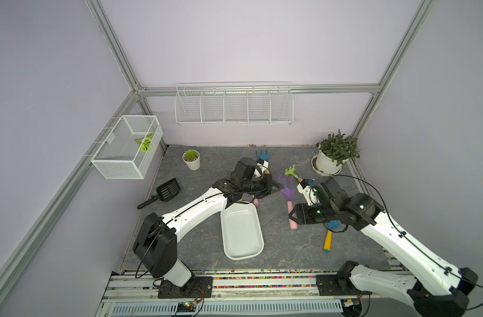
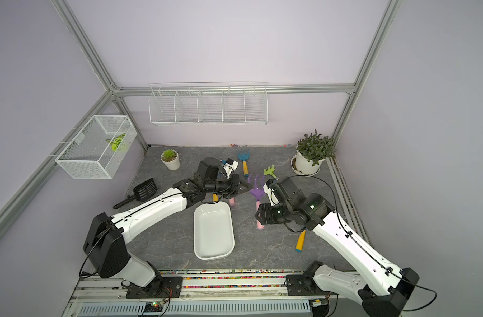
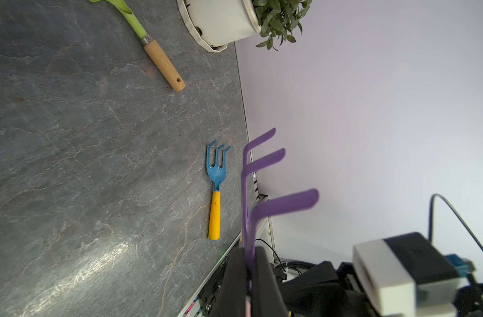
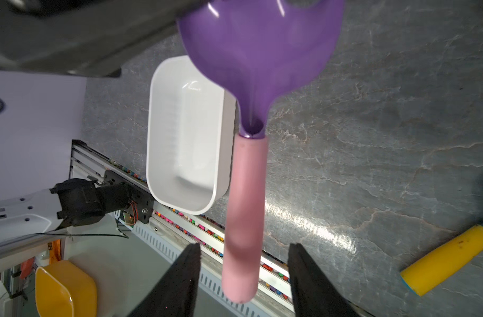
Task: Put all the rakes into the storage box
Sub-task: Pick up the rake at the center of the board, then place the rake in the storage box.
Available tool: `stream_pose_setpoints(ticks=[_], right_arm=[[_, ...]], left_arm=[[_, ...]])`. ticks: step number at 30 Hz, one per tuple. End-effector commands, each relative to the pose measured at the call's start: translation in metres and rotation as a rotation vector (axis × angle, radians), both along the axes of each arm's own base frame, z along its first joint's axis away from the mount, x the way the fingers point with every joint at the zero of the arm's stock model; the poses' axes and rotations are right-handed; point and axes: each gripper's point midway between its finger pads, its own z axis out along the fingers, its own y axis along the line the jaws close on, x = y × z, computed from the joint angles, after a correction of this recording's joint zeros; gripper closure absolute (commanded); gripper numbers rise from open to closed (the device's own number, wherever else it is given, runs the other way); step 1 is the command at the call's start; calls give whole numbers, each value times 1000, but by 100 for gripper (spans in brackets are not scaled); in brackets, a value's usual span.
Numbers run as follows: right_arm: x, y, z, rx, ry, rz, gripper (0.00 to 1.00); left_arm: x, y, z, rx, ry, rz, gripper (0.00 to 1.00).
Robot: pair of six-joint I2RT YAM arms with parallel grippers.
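The rake, with a purple head and a pink handle, hangs above the table to the right of the storage box. My left gripper is shut on the edge of the head, and the purple tines stick out past it. My right gripper is open. Its black fingers stand on either side of the handle's end, with a gap on both sides. In both top views, the white storage box lies empty between the arms.
A blue rake with a yellow handle lies at the back. A green rake lies near the big potted plant. Another yellow-handled tool sticks out under my right arm. At the left are a black scoop and a small potted plant.
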Motion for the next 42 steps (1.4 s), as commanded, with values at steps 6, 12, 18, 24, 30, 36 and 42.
stream_pose_setpoints(ticks=[6, 12, 18, 24, 30, 36, 42], right_arm=[[9, -13, 30, 50, -164, -70, 32], [20, -30, 45, 73, -283, -166, 25], [25, -35, 40, 62, -220, -184, 21], [32, -21, 21, 145, -84, -170, 29], [38, -9, 10, 189, -47, -166, 30], [39, -4, 6, 190, -22, -150, 31], [36, -5, 0, 196, -8, -161, 31]], left_arm=[[2, 27, 2, 30, -33, 37, 100], [-1, 57, 8, 37, -54, 76, 100], [-13, 103, -2, 87, -28, 140, 100], [-34, 138, -30, 140, 5, 206, 100], [-54, 157, -67, 173, 72, 258, 100], [-58, 166, -87, 184, 82, 297, 100], [-49, 168, -90, 220, 82, 308, 100]])
